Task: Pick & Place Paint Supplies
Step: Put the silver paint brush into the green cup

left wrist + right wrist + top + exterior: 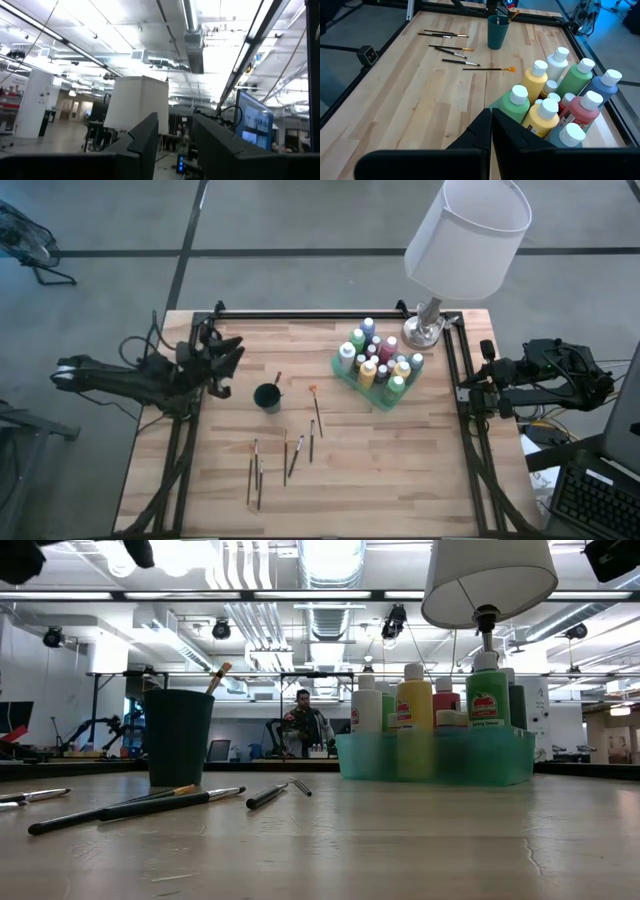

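Status: bottles look done, brushes mostly not

Paint bottles [378,360] all stand packed in the green tray [345,377], right of centre in the high view, just below the lamp [455,250]. Counting is hard, roughly a dozen plus, white caps up. None loose on the table [420,470] that I can see

Brushes: one sits in the dark cup [267,396] at centre, bristles sticking out toward the upper right. The orange-tipped brush [316,408] lies flat between cup and tray, touching neither. The rest of the loose brushes [283,461] are scattered in the lower middle of the high view, about five or six of them, a couple lying nearly side by side. So if the cup is the target, one in, the rest to go

Left gripper [228,360] is at the left table edge, raised and pointing across the room; fingers parted with a clear gap, holding nothing

Right gripper [491,122] is parked over the right side of the table, aimed at the tray; fingers pressed together, nothing between them

Neither arm is near a brush. My read: the left arm is closer to the loose brushes
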Motion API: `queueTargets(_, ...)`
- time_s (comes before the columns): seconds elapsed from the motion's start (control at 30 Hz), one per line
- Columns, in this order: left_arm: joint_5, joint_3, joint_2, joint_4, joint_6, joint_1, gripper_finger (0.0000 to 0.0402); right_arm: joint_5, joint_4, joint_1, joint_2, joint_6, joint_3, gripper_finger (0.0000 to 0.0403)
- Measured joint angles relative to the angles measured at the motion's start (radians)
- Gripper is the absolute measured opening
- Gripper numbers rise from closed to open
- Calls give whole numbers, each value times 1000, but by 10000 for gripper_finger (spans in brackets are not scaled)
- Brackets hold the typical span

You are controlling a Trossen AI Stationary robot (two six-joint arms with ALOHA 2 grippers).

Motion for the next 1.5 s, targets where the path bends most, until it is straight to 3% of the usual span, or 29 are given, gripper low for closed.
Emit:
queueTargets(0.33,2,129,-34,-303,-2,0,129,0,0,0,0,-4,0,8)
queueTargets(0.67,2,205,-43,-317,3,0,129,0,0,0,0,0,0,8)
queueTargets(1.1,30,199,-45,-335,-7,-1,129,0,0,0,0,-3,0,8)
queueTargets(1.3,80,252,-81,-535,-20,-2,129,0,0,0,0,-3,0,8)
queueTargets(1.5,82,398,-72,-920,-98,-2,129,0,0,0,0,-4,0,8)
